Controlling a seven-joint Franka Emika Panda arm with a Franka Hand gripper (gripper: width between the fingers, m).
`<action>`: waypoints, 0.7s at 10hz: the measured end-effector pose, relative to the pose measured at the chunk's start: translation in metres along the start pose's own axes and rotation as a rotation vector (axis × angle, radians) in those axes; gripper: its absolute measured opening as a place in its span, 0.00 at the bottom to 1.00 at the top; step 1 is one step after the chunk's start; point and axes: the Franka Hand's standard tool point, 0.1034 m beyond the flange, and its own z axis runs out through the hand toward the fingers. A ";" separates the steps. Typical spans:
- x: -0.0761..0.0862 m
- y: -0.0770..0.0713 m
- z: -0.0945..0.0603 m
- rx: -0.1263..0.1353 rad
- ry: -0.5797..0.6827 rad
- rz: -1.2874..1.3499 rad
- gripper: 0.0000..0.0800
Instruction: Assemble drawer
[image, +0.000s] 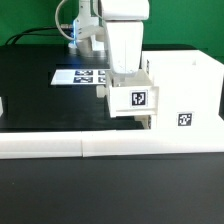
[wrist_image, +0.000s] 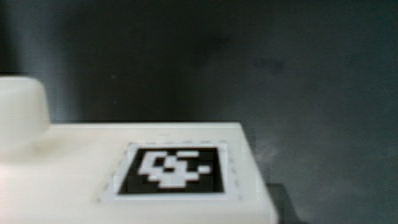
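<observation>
1. Exterior view: arm comes down from the top centre. The fingers (image: 128, 78) sit at the top of a small white tray (image: 132, 98) with a tag on its near face. The arm body hides the fingers, so I cannot tell how far open they are or whether they truly grip the tray.
2. Exterior view: tray sits against the left side of the tall white housing (image: 182, 92), which stands on the black desk (image: 40, 95) at the exterior view's right, tag on its near face too.
3. Exterior view: marker board (image: 78, 75) lies flat farther back, left of the arm. Long low white border wall (image: 60, 145) runs across the near edge.
4. Wrist view: blurry. A white top surface with a tag, probably the tray (wrist_image: 178, 170), dark desk beyond. One white finger pad (wrist_image: 18, 115) shows at the edge; the other is out of frame.
5. Step, my guess: sliding the tray into the housing opening. It looks partly in.
6. Next move calls for opening the fingers to let go of the tray.
</observation>
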 end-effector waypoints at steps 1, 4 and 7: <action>0.000 0.000 0.001 0.014 -0.003 -0.003 0.06; -0.002 0.001 0.001 0.022 -0.004 0.001 0.06; 0.001 0.004 -0.006 0.010 -0.005 0.004 0.57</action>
